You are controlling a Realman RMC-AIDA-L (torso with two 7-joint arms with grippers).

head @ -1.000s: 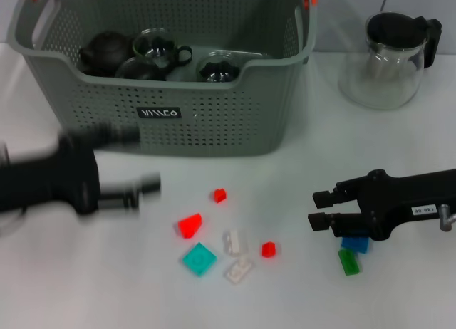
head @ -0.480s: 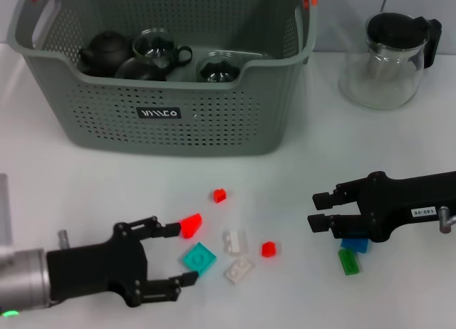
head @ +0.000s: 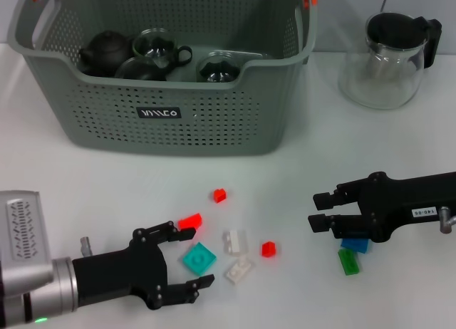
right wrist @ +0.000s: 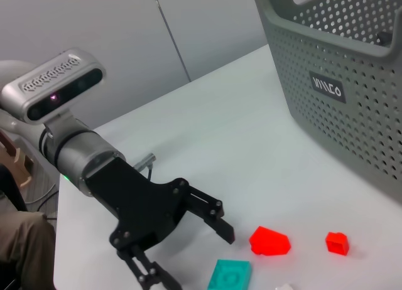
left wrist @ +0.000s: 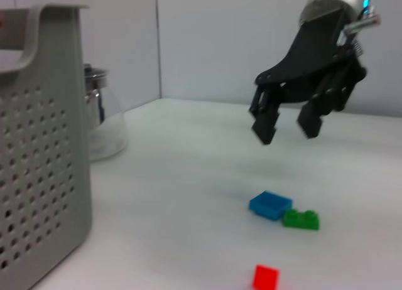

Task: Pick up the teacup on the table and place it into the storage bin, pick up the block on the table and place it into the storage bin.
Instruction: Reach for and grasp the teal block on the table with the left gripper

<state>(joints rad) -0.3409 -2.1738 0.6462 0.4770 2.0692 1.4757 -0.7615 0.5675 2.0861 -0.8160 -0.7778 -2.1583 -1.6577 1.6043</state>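
Note:
The storage bin (head: pixel 164 115) stands at the back of the table (head: pixel 335 144). It holds a dark teapot (head: pixel 103 51) and glass teacups (head: pixel 158 48); no teacup shows on the table. Small blocks lie scattered in front. My left gripper (head: pixel 198 257) is low at the front left, open, its fingers either side of a teal block (head: pixel 199 262), with a red wedge block (head: pixel 190 221) just beyond one fingertip. My right gripper (head: pixel 316 210) hangs open at the right, beside a blue block (head: pixel 355 245) and a green block (head: pixel 348 261).
A glass pitcher (head: pixel 388 58) with a black lid stands at the back right. Two white blocks (head: pixel 235 241) and two small red blocks (head: pixel 268 249) lie between the grippers. The left wrist view shows the right gripper (left wrist: pixel 287 133) above the blue block (left wrist: pixel 270 204).
My left arm swung from beside the bin down to the front and now reaches over the teal block, gripper open. The right arm and the blocks have not moved.

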